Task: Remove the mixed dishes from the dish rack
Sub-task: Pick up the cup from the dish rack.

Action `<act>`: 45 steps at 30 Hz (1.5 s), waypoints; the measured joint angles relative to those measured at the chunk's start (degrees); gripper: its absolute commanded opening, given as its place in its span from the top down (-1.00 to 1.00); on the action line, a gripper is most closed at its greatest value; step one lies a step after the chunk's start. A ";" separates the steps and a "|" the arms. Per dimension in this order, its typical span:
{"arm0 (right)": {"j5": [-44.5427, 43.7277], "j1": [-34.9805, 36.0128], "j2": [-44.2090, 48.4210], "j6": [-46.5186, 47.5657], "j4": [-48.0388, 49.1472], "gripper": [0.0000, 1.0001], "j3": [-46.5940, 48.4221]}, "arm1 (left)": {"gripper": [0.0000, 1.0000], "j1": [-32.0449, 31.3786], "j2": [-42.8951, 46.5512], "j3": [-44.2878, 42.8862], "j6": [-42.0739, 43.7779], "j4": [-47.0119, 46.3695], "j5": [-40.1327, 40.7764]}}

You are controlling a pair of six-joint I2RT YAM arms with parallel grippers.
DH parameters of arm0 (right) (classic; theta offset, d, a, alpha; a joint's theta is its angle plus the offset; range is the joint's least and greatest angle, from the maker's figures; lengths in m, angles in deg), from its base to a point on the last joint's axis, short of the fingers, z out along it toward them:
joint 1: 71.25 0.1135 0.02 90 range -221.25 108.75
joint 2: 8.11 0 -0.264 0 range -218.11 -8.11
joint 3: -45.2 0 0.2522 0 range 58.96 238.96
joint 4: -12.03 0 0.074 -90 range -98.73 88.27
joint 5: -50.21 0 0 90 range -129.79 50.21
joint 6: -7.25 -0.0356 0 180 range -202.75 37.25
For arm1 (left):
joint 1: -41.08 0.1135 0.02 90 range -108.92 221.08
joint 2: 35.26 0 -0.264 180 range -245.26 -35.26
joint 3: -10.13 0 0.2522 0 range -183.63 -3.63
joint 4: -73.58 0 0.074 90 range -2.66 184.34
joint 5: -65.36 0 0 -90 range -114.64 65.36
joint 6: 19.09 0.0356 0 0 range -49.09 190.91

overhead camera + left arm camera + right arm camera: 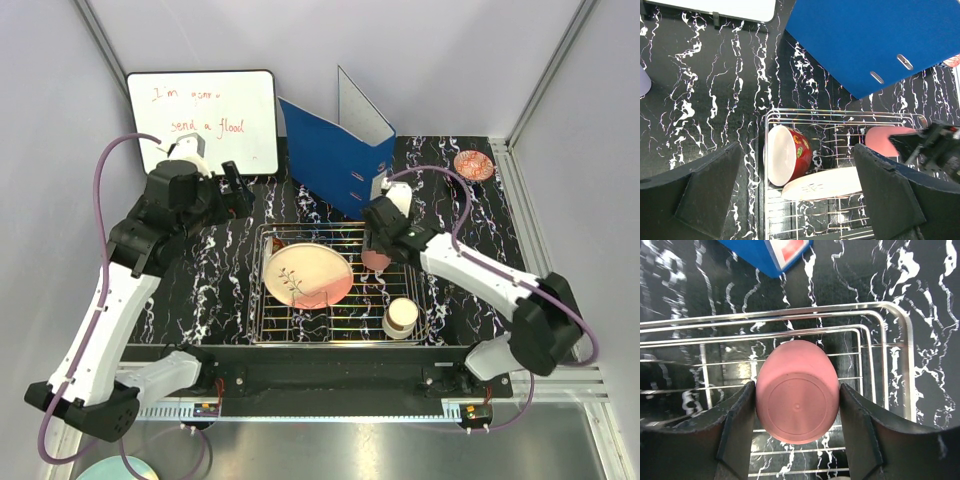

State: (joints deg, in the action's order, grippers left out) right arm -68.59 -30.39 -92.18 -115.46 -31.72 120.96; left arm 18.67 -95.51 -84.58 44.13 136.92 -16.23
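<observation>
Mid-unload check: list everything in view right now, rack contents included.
dish rack: one, silver wire, table centre
plate: one, cream-and-pink, rack's left half
red bowl: one, red-patterned, on edge, rack's back left
pink cup: one, base up, rack's back right
cream-brown cup: one, rack's front right
small bowl: one, red-patterned, table's back right
lavender cup: one, table's left
binder: one, blue, behind rack
whiteboard: one, white, back left
left gripper: open, over rack's left
right gripper: fingers against pink cup's sides
</observation>
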 measured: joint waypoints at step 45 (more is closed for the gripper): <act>33.05 -0.37 32.50 -13.46 47.36 1.00 -11.74 | -0.98 -3.06 4.66 29.81 -30.73 -76.63 -50.51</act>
State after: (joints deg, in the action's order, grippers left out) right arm -35.54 -30.76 -59.68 -128.92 15.64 109.22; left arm 15.61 -90.86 -54.76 13.40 60.29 -66.74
